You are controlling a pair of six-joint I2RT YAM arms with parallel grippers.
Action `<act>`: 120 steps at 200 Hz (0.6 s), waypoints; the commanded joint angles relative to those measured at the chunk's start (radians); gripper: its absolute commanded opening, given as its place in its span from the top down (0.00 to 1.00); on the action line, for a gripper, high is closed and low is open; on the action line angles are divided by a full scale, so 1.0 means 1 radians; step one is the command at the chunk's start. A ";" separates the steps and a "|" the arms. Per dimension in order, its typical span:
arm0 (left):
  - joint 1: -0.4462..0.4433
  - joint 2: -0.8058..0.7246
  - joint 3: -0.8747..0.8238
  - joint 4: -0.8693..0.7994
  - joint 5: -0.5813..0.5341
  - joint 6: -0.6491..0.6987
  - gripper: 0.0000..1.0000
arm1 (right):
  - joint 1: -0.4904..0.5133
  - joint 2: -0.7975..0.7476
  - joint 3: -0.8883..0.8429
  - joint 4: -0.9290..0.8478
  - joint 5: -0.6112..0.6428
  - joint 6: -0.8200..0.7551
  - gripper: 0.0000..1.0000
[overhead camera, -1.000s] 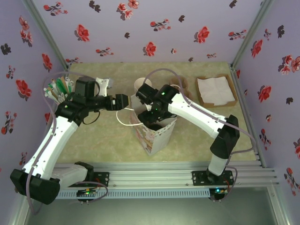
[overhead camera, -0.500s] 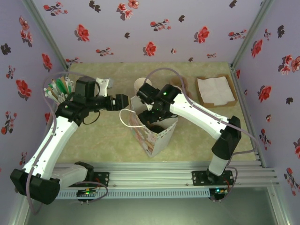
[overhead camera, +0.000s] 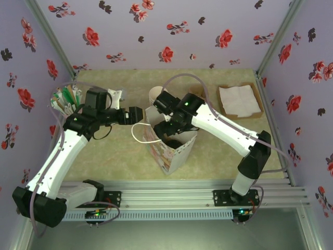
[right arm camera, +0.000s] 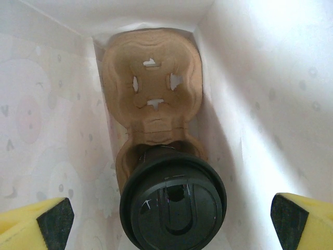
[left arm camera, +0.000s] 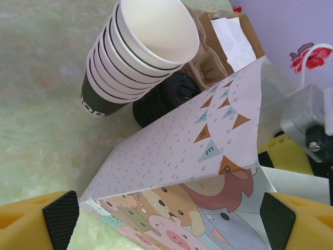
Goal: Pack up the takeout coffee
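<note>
Shows the right gripper (right arm camera: 171, 219) spread wide and empty directly above the takeout coffee (right arm camera: 174, 200), seated beneath it in the cardboard carrier (right arm camera: 151, 67) inside the bag (right arm camera: 260, 104); suggests placement done, next calling for a straight lift clear of the walls.

Stack of cream-rimmed, dark-sided paper cups (left arm camera: 140, 52) standing on pale green marbled tabletop (left arm camera: 36, 104). Squat black stack of plastic lids (left arm camera: 166, 96) just beside it. White paper gift bag printed with cartoon animals and bunting (left arm camera: 171, 151) in front of both. Brown moulded-pulp cup carrier (right arm camera: 151, 99) inside bag. Shallow cardboard tray (overhead camera: 220, 101) with white napkins (overhead camera: 238, 100), far right corner.
</note>
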 commanded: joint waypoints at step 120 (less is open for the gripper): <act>-0.008 -0.051 0.002 0.017 -0.019 -0.019 0.07 | 0.014 -0.146 0.024 0.066 0.034 0.029 0.01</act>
